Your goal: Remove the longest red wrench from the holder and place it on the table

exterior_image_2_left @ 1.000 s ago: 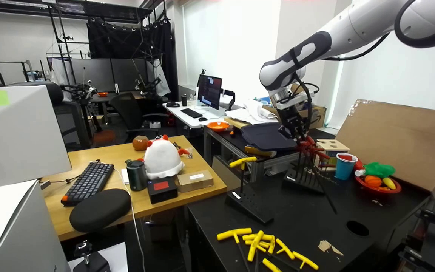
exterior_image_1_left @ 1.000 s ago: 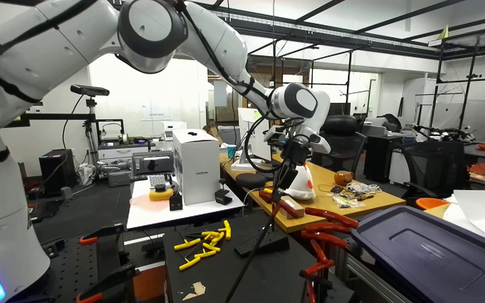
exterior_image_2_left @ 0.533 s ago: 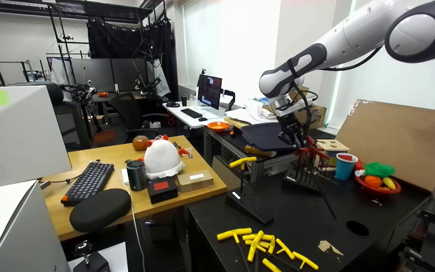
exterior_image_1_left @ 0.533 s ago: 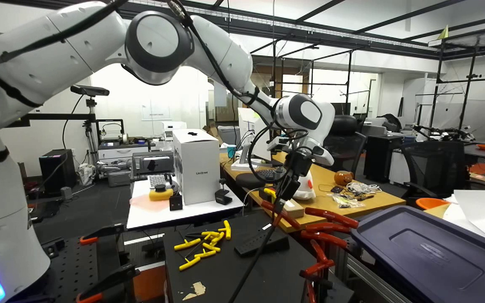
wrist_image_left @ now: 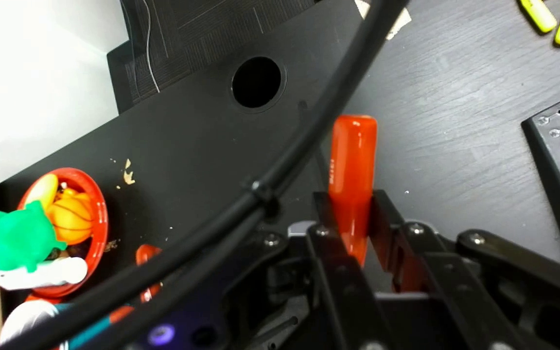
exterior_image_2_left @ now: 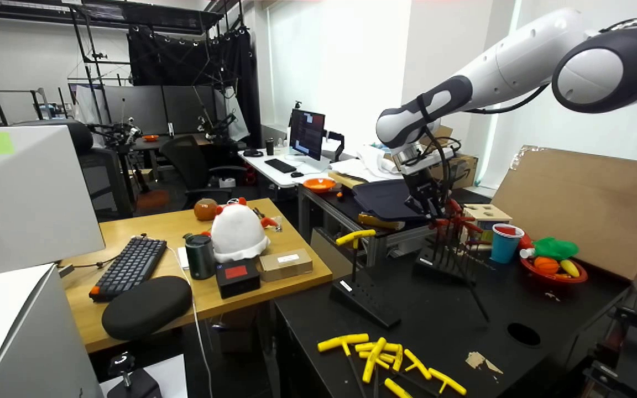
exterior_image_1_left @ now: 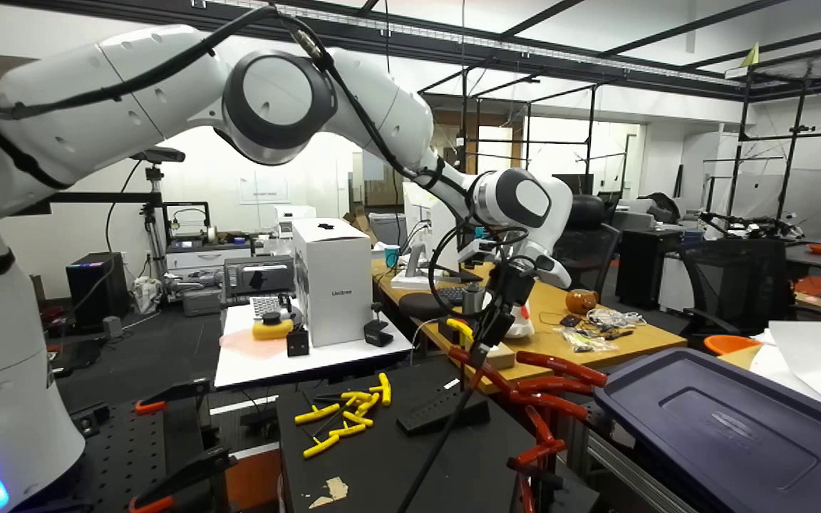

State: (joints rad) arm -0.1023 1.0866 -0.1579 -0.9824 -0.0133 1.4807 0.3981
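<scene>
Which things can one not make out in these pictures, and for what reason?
Wrist view: marking on the held red wrench, too blurred to read.
Wrist view: its handle, partly hidden by the hand.
In an exterior view: end of its shaft, cut by the bottom edge.
In an exterior view: slots of the red wrenches' holder, too small and dark.

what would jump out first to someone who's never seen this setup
Probably the white robot arm, arching across the upper part of an exterior view. Next, the gripper holding a red-handled wrench, its bright handle just right of centre in the wrist view. Then the yellow-handled tools lying jumbled on the black table, at the bottom of an exterior view.
</scene>
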